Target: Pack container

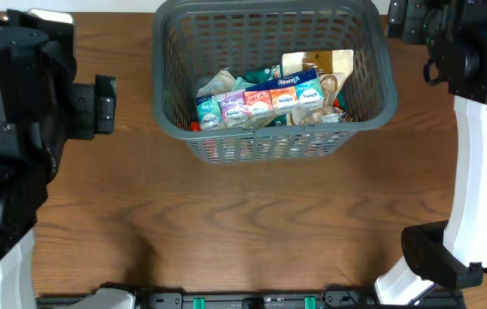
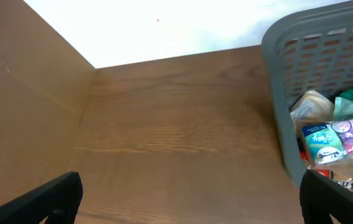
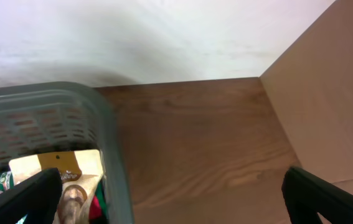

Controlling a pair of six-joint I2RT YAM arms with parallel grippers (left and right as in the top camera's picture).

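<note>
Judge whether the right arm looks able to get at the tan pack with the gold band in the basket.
Probably yes. The right pincer stands open close to the basket, whose top is uncovered, and the tan pack lies exposed near that side. The arm would have to clear the rim first.

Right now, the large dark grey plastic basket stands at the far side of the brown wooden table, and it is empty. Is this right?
Not quite. The large dark grey plastic basket does stand at the far side of the brown wooden table, but it is not empty: colourful snack packs lie inside it. The overhead view shows this.
</note>
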